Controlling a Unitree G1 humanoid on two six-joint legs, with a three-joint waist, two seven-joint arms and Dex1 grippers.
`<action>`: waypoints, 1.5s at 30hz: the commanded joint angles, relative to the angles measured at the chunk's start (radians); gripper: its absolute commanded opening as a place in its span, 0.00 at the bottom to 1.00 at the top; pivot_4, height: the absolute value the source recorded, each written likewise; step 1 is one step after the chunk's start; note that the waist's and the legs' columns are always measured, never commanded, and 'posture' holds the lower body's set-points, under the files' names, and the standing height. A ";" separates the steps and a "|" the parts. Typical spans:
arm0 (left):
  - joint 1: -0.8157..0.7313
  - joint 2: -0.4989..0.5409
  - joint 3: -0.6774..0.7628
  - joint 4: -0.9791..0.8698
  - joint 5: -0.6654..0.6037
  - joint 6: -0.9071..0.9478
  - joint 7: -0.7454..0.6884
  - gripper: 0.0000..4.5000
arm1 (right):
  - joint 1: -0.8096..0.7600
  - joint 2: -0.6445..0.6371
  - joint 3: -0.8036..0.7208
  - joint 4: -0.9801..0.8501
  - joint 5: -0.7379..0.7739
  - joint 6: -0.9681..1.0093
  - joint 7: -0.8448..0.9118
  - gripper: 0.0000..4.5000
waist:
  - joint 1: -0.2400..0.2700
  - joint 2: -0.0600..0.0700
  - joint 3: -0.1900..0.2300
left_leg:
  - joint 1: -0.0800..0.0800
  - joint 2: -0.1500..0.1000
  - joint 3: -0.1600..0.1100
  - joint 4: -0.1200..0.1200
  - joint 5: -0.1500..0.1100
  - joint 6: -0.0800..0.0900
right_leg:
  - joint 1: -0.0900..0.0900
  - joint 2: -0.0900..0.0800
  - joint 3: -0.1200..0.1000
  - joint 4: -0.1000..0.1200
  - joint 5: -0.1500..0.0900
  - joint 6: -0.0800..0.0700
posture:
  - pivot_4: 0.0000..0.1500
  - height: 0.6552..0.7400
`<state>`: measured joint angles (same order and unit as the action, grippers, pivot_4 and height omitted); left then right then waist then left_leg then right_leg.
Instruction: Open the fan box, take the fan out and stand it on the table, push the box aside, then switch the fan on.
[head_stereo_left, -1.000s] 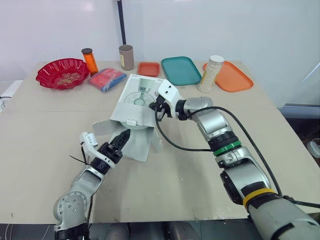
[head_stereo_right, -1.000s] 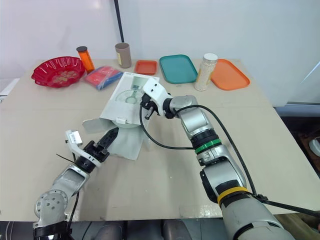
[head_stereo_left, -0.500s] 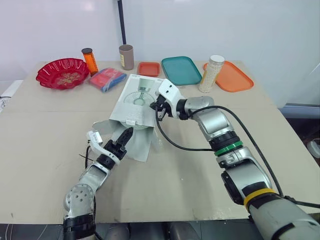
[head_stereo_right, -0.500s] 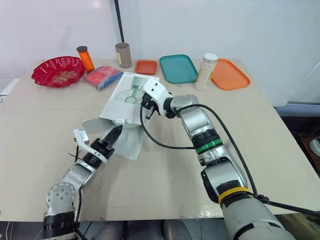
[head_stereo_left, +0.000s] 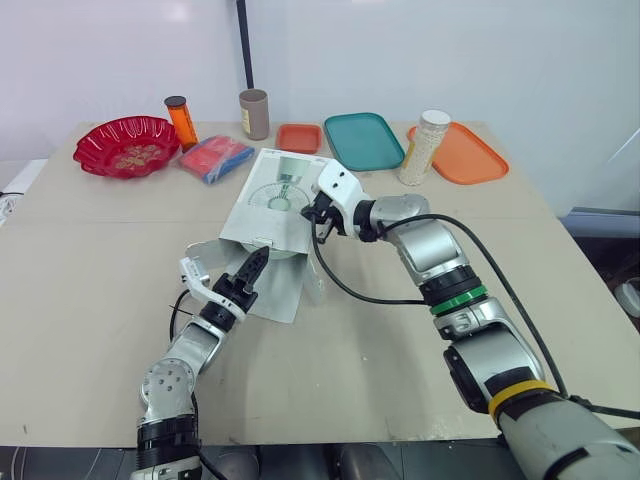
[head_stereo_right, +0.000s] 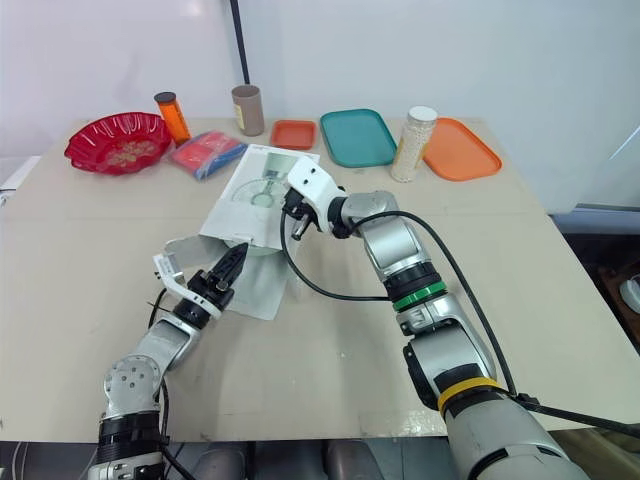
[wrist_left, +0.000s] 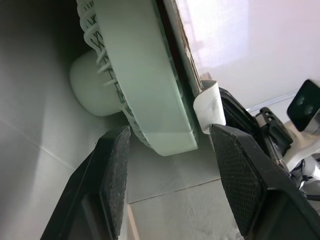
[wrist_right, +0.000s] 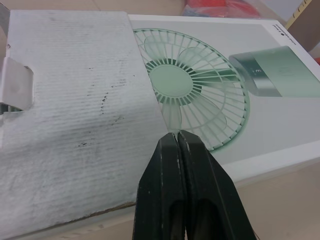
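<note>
The fan box (head_stereo_left: 272, 205) is lying flat mid-tabletop (head_stereo_left: 420, 350), its flaps gaping toward 7 o'clock; the fan (wrist_left: 150, 95) is sitting inside, its pale rim showing at the mouth. The left gripper (head_stereo_left: 253, 268) is poking in from 7 o'clock, its fingers (wrist_left: 116, 175) spread wide either side of that rim, grasping nothing yet; the right gripper (wrist_right: 178, 136) is resting on the lid near the box's 3 o'clock edge, fingers (wrist_right: 167, 180) clenched together on nothing. I'm guessing the smooth rim could slip from a shallow pinch, or the light box could drag along with the fan if the right arm isn't pressing firmly; a flap might snag too. The fan's base and switch are hiding deep inside; whether the left fingers are touching plastic, I cannot tell.
</note>
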<state>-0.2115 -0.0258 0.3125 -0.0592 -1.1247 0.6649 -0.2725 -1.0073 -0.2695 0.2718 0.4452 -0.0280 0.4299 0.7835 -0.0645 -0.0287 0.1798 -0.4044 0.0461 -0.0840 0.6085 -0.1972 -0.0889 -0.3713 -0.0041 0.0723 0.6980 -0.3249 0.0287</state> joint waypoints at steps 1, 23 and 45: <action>-0.022 -0.013 0.014 0.016 -0.037 -0.002 -0.003 0.61 | 0.006 -0.007 -0.003 -0.030 -0.004 0.009 0.004 0.00 | 0.001 0.000 0.000 | 0.000 0.000 0.000 0.000 0.000 0.000 | 0.000 0.000 0.000 0.000 0.000 0.000 | 1.00 1.00; 0.007 -0.009 0.070 0.043 -0.137 0.061 0.068 0.21 | 0.012 -0.001 -0.003 -0.038 -0.007 0.018 -0.006 0.00 | 0.005 0.000 0.000 | 0.000 0.000 0.000 0.000 0.000 0.000 | 0.000 0.000 0.000 0.000 0.000 0.000 | 1.00 1.00; 0.172 0.084 0.055 -0.110 -0.310 0.053 0.179 0.86 | 0.008 0.020 0.010 -0.030 -0.018 -0.003 -0.004 0.00 | 0.010 0.000 0.000 | 0.001 0.000 0.000 -0.002 0.000 -0.002 | 0.000 0.000 0.001 -0.001 0.000 0.000 | 1.00 1.00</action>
<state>-0.0323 0.0568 0.3697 -0.1715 -1.4359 0.7259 -0.0873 -0.9990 -0.2550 0.2737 0.4256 -0.0407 0.4342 0.7804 -0.0542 -0.0287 0.1798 -0.4035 0.0463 -0.0835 0.6069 -0.1971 -0.0905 -0.3716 -0.0035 0.0737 0.6969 -0.3251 0.0291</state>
